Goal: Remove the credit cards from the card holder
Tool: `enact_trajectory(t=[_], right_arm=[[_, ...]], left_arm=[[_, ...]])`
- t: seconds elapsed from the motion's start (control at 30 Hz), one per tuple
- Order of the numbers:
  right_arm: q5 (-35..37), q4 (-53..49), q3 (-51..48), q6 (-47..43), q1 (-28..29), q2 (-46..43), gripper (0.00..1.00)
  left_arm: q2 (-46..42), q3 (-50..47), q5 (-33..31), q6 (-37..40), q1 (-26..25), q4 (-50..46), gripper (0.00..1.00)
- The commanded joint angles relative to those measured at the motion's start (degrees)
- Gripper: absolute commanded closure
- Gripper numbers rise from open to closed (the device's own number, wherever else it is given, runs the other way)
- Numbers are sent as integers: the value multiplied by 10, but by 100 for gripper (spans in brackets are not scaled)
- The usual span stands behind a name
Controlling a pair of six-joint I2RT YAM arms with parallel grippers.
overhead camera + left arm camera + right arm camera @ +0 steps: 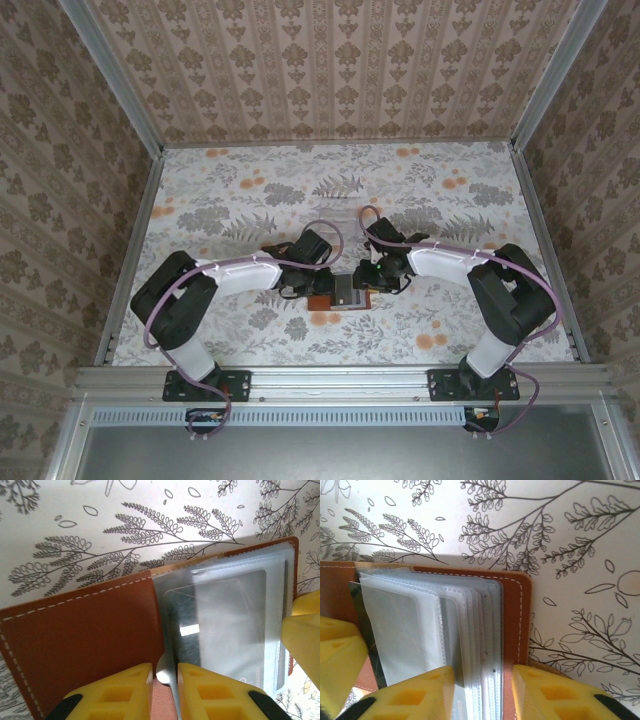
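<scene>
The card holder (340,292) lies open on the flowered table, brown leather cover (85,630) to the left and clear sleeves (235,620) fanned to the right. A grey-silver credit card (185,630) sticks out of a sleeve near the spine. My left gripper (165,680) straddles this card's near edge with narrow jaws; the card rests against the right finger and a slit remains on the left. My right gripper (482,685) stands part open over the stack of sleeves (470,630) and the right cover (512,615). A dark card edge (370,645) shows behind the sleeves.
Both grippers (318,285) (372,283) meet at the table's middle, close together. The right gripper's yellow finger (302,630) intrudes at the left wrist view's right edge, and the left gripper's finger (337,655) sits at the right wrist view's left edge. Papered walls (330,60) enclose the table.
</scene>
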Motion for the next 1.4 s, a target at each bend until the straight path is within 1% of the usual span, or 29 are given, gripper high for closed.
enact_trajectory(t=[0.0, 0.17, 0.3, 0.4, 0.57, 0.67, 0.83, 1.0, 1.13, 1.37], right_arm=[[19, -36, 8, -3, 1, 3, 68], [34, -49, 11, -4, 1, -15, 70], [40, -56, 14, -1, 1, -37, 67], [32, -54, 16, 1, 1, -47, 66], [-9, -25, 14, 9, 2, -42, 65], [-17, -20, 18, 10, 4, -28, 63], [-20, -14, 19, 6, 6, -6, 63], [-28, -8, 18, 5, 7, 10, 63], [-25, -9, 18, 4, 7, 14, 64], [-19, -15, 18, 2, 7, 18, 65]], left_arm=[[-22, 3, -16, 14, 0, -21, 78], [-33, -8, -6, 1, 1, 4, 75], [-44, -34, 20, -17, 11, 59, 73], [-47, -55, 48, -35, 19, 108, 73], [-39, -78, 85, -56, 28, 170, 70], [-33, -81, 86, -57, 30, 171, 70], [-20, -83, 86, -54, 30, 167, 70], [0, -83, 100, -56, 31, 182, 70], [12, -84, 105, -57, 30, 189, 71], [14, -83, 110, -55, 31, 197, 78]])
